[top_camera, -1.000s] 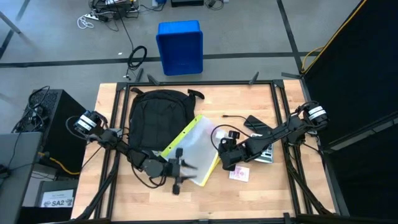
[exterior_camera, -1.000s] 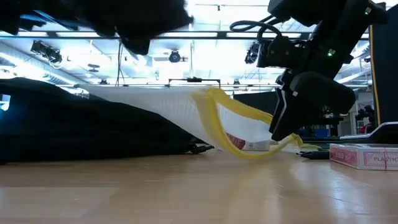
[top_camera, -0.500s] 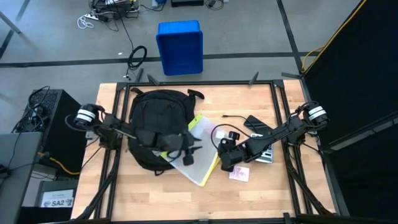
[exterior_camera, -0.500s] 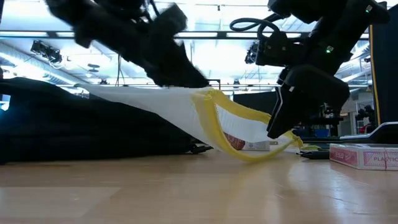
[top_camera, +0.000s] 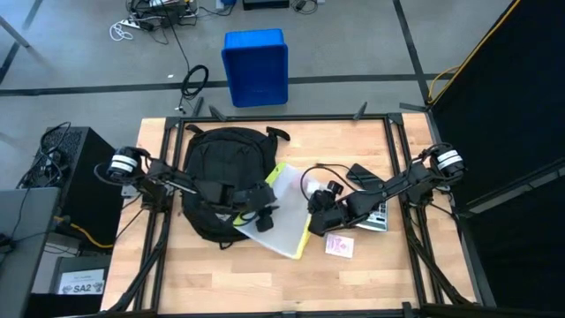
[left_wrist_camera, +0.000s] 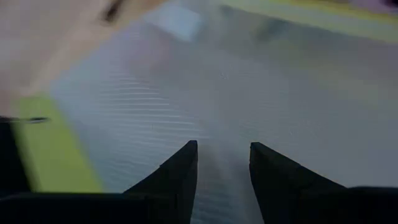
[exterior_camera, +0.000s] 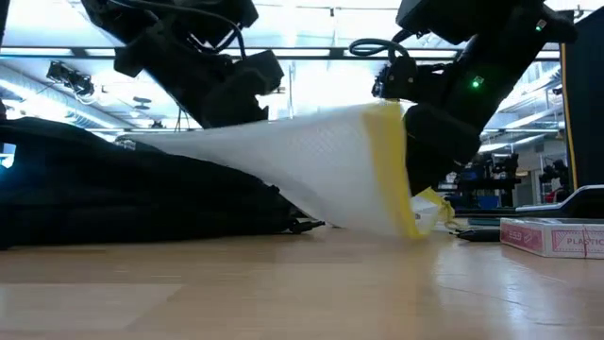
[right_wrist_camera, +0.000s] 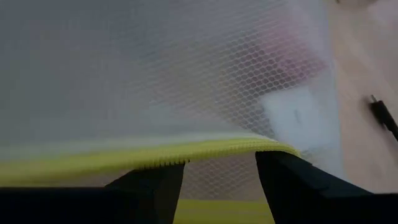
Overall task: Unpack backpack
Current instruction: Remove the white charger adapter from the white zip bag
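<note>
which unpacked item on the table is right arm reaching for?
The white mesh pouch with yellow zipper edge, not yet gripped, beside the backpack. The pink box lies untouched.

My light wooden bench [top_camera: 265, 274], framed by black rails, carries the black backpack [top_camera: 225, 163] toward its left side. A white mesh pouch edged in yellow [top_camera: 281, 221] leans from the backpack down onto the boards at centre. A small pink box [top_camera: 339, 246] lies just right of the pouch, with flat dark items [top_camera: 366, 177] and a thin black cable [top_camera: 331, 165] beyond it.
</note>
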